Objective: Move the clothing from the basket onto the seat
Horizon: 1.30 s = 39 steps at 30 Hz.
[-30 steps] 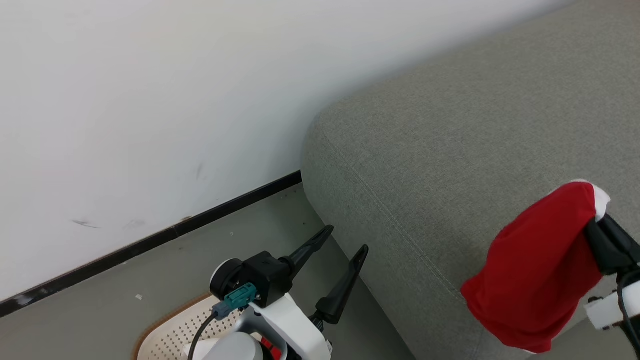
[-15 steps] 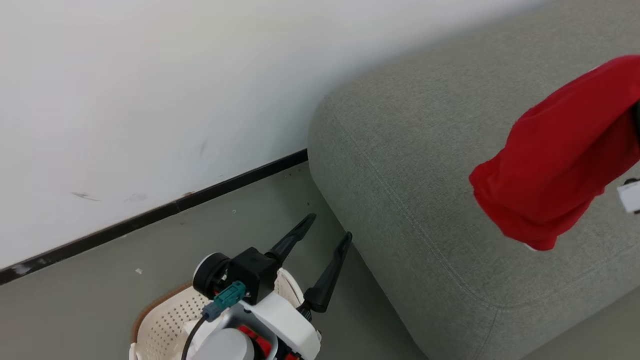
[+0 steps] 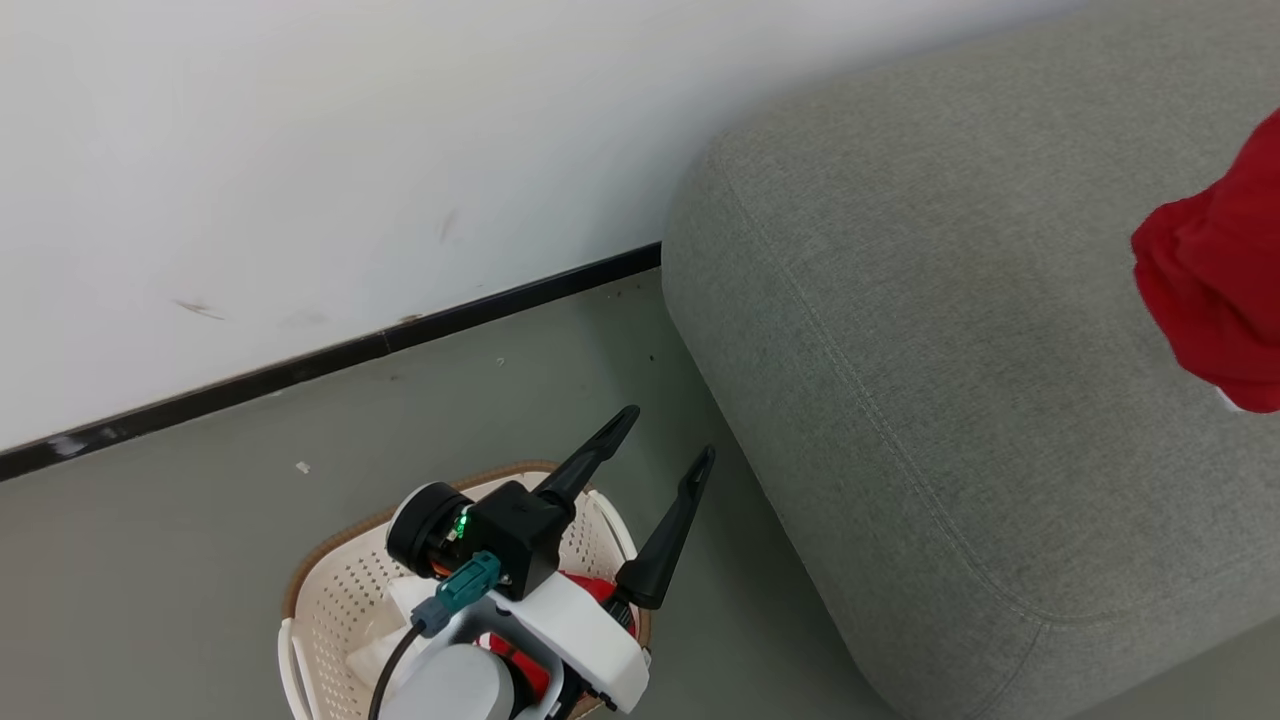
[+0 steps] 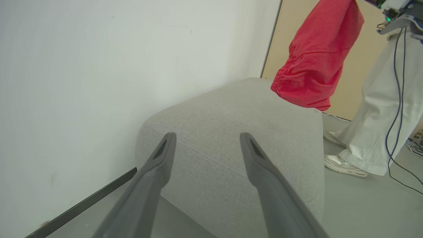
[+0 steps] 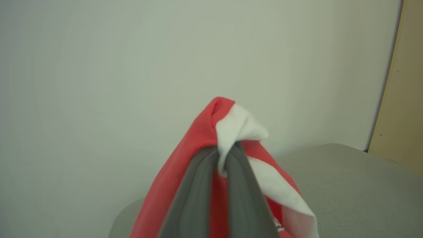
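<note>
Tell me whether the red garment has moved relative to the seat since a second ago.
Yes. The red garment hung over the seat at its front seam a second ago; now it is farther in, above the seat's top.

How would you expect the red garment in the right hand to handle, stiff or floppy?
The garment hangs in folds from the right hand, so probably floppy. One pinched corner carries it all, so likely light. Released, it should slump on the seat.
</note>
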{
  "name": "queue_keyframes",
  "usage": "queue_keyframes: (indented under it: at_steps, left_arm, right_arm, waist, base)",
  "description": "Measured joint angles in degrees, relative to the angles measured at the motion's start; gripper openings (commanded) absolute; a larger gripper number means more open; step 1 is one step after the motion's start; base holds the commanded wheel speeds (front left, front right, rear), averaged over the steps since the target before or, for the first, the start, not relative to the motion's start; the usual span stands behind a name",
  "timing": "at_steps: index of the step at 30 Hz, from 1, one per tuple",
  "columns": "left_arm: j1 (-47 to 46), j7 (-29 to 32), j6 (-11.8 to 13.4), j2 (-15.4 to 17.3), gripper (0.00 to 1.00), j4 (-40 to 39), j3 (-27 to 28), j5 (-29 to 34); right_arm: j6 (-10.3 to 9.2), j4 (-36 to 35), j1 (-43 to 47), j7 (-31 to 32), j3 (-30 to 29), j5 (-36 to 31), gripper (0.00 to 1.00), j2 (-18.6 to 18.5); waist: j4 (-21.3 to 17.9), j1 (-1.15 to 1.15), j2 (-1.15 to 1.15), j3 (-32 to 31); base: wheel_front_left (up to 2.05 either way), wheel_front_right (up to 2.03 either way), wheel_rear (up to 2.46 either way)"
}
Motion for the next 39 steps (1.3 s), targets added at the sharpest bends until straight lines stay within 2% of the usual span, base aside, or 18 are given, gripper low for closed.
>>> queue_keyframes:
  at_steps: [9,20,30,34,39]
  left_arm:
    - [-2.70,1.51,0.00,-0.03,1.00,-1.80,-1.46,2.00]
    - [-5.87,3.69,-0.09,-0.05,1.00,-3.44,-3.02,3.13]
    - [-7.89,4.44,-0.51,-0.13,1.00,-3.83,-3.25,3.58]
    - [-9.28,4.45,-0.51,-0.15,1.00,-3.83,-3.31,4.20]
    - [-10.34,4.77,-0.60,-0.16,1.00,-3.79,-3.32,4.67]
  right_arm:
    - [0.00,9.47,-2.31,-0.46,-4.04,1.45,0.00,-1.41]
    - [0.00,14.94,-7.26,-2.26,-4.15,-0.57,0.00,-1.46]
    - [0.00,20.63,-7.61,-2.83,-3.81,-2.25,0.00,3.11]
    - [0.01,22.28,-5.24,-2.86,-2.77,-3.04,0.00,5.31]
    - [0.01,23.24,-2.87,-2.86,-4.21,-3.07,0.00,7.39]
  waist:
    - [2.42,0.00,0.00,3.47]
    - [4.96,0.00,0.00,8.11]
    - [6.66,0.00,0.00,12.17]
    - [7.15,0.00,0.00,13.64]
    - [7.49,0.00,0.00,15.25]
  base:
    - [0.00,0.00,0.00]
    - [0.00,0.00,0.00]
    - [0.00,0.00,0.00]
    - [0.00,0.00,0.00]
    - [0.00,0.00,0.00]
